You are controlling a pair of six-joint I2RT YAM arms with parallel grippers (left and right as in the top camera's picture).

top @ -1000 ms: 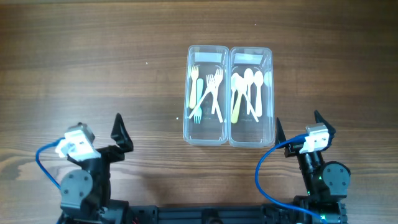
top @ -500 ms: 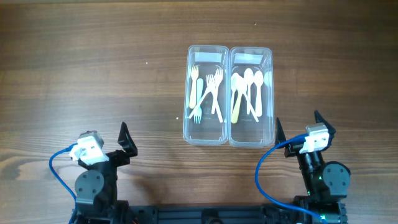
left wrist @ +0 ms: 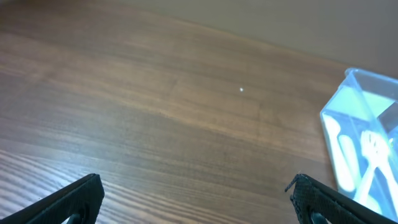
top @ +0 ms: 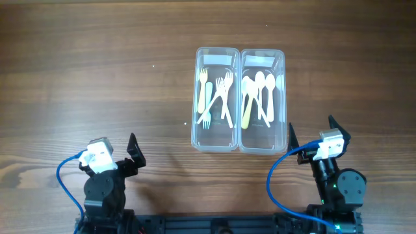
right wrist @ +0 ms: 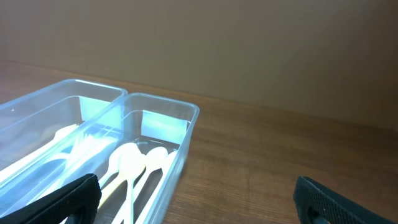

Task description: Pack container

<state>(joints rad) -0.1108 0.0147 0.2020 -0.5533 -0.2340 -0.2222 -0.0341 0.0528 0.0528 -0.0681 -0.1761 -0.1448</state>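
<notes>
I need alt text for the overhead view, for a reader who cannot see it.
A clear two-trough container sits on a wooden table, with pale plastic forks in its left trough and spoons in its right. Nearer the robot, the left gripper and the right gripper are both open and empty.

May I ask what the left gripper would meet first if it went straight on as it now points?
Nothing visible: ahead of the left gripper lies only bare brown wooden table, and the clear plastic two-trough container sits off to its right. Depth is unclear.
</notes>
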